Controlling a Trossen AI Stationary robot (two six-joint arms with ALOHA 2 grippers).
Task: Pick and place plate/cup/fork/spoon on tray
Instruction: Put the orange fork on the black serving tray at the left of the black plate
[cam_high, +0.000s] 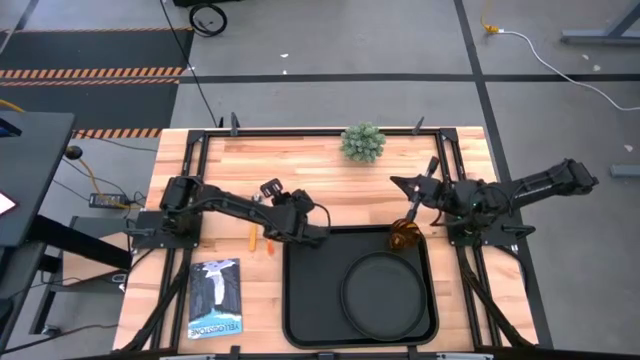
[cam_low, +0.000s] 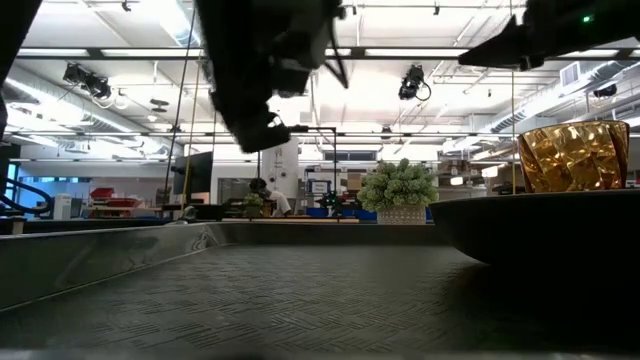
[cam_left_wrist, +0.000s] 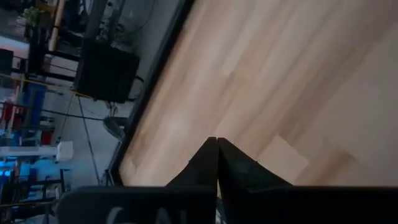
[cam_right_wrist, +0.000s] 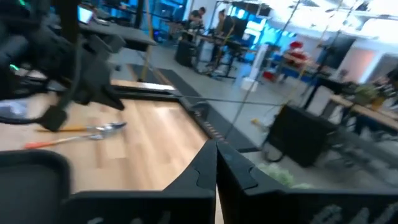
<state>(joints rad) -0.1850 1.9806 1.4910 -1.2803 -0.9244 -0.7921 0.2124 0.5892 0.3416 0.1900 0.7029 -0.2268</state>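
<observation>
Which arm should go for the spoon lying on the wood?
Left. The spoon lies on the table left of the tray, near the left gripper; the right gripper is across the tray by the cup.

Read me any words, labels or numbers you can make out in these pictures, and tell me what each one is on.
Booklet on the table, left of the tray: a line of white lettering along its lower edge, which reads "YELLOWSTONE" in the high view.
Left wrist view: faint marks on the dark part at the picture's bottom, too blurred to read.
Nothing else bears readable text.
</observation>
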